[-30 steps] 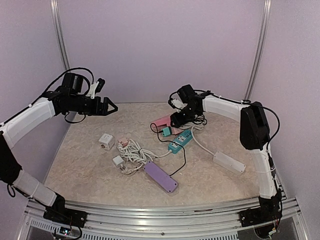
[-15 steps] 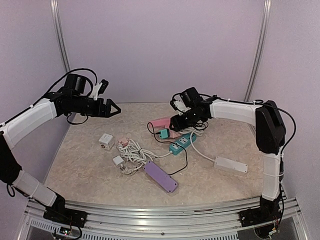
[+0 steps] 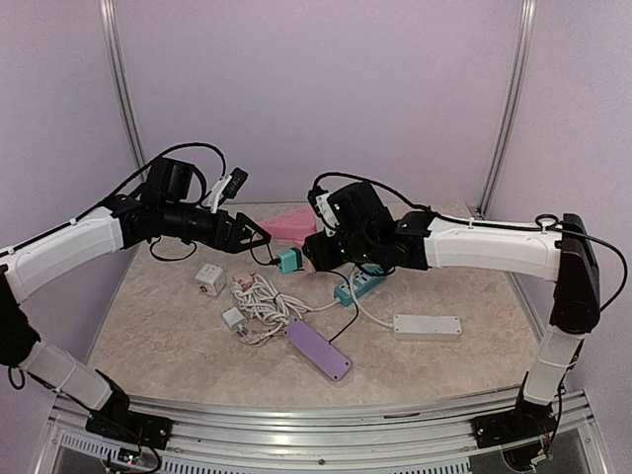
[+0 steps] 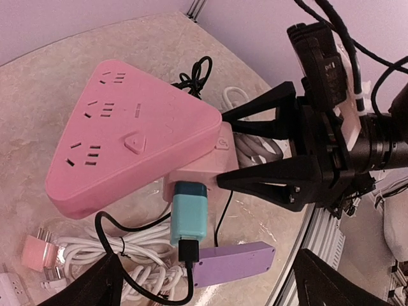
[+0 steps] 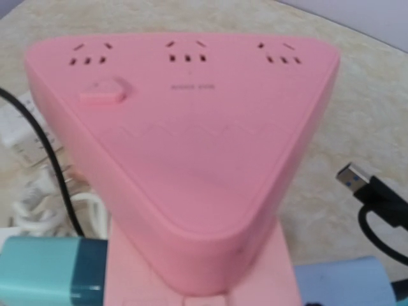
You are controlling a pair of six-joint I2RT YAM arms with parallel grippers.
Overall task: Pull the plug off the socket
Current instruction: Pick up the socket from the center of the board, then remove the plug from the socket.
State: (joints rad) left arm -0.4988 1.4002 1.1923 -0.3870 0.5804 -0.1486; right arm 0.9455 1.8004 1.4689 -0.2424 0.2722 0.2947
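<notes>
Above the middle of the table (image 3: 444,365), the right gripper (image 4: 222,150) holds the pink triangular power strip (image 4: 134,134) off the surface, its two black fingers (image 4: 268,182) clamped on the block at the strip's corner, one on each side. A teal plug (image 4: 189,213) sits seated in the side of that block, with a black cable connector (image 4: 188,250) pushed into its outer end. The left gripper (image 3: 262,237) hovers just beside the plug with its jaws spread wide, touching nothing. On the table below lie a purple power strip (image 3: 318,348), a bundled white cable (image 3: 259,296), a white cube adapter (image 3: 207,277), a blue-green power strip (image 3: 360,286) and, off to the right, a white power strip (image 3: 427,326)
</notes>
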